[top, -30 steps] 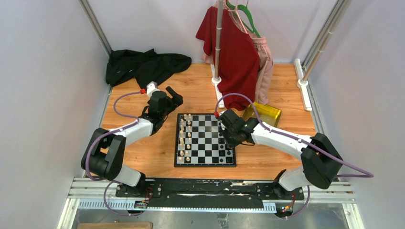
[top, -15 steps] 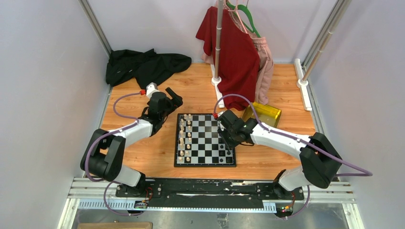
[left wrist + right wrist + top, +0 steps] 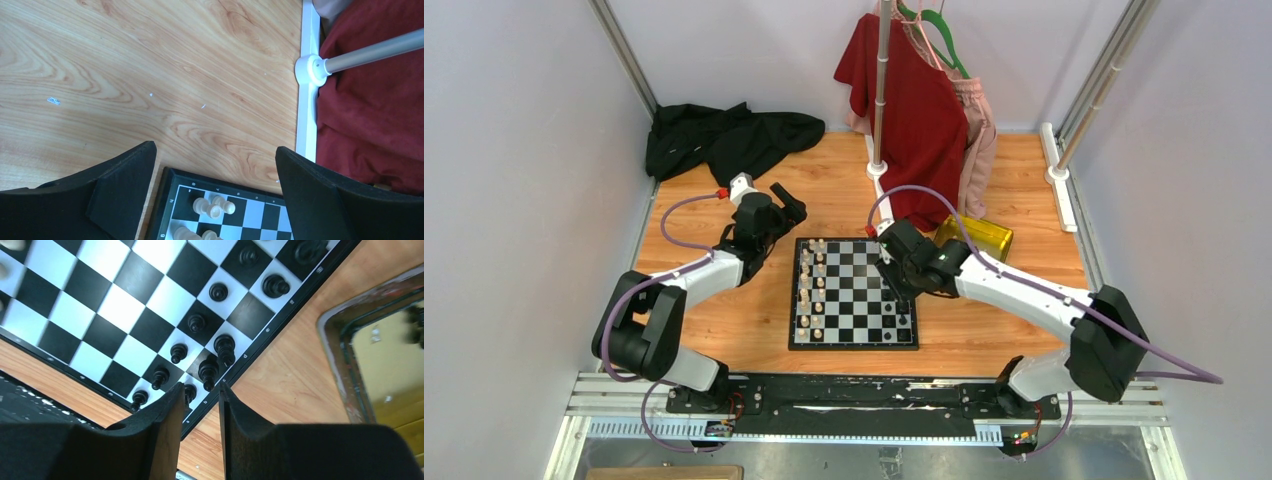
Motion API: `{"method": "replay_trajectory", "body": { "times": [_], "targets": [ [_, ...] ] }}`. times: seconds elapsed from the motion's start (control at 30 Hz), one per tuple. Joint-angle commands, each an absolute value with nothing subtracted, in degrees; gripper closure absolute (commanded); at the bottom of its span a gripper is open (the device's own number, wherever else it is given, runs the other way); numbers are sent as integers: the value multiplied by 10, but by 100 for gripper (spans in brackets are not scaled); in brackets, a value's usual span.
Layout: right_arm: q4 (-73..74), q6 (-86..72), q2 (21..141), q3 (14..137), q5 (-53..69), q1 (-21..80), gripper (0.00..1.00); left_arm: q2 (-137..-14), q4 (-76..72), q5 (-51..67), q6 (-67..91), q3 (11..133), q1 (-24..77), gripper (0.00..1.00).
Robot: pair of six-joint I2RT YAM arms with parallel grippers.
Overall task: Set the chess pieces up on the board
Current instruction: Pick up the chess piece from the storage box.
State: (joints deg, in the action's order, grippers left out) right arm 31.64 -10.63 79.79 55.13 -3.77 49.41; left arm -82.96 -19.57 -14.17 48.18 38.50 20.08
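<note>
The board point(image 3: 122, 307), black pieces point(image 3: 224, 347) along its right edge, white pieces point(image 3: 214, 206) along its left; right claw point(image 3: 201, 386) partly open, empty, over the black ranks; left claw point(image 3: 214, 148) wide open, empty; pieces probably light, rigid, tippy: pinch the waist.

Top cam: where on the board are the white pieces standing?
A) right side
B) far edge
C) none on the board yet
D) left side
D: the cream-white pieces stand in two columns down the left side of the board, while the black pieces sit along its right side.
</note>
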Motion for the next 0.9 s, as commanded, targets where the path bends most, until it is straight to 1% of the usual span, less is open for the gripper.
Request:
{"method": "replay_trajectory", "body": {
  "times": [0.0,0.17,0.3,0.47,0.63,0.87],
  "targets": [
    [363,-93,764,604,-71,504,65,-821,-205,-147,475,395,206,4],
    [399,-78,769,655,-110,501,65,-828,-205,-145,474,406,206,4],
    [419,-48,780,688,-136,467,65,-833,-206,-146,474,413,206,4],
    [425,-13,814,721,-131,400,65,-843,-207,-149,475,425,206,4],
    [428,16,850,742,-101,329,65,-851,-207,-148,478,430,206,4],
    [428,46,903,747,-96,273,65,-843,-233,-154,481,403,206,4]
  ]
}}
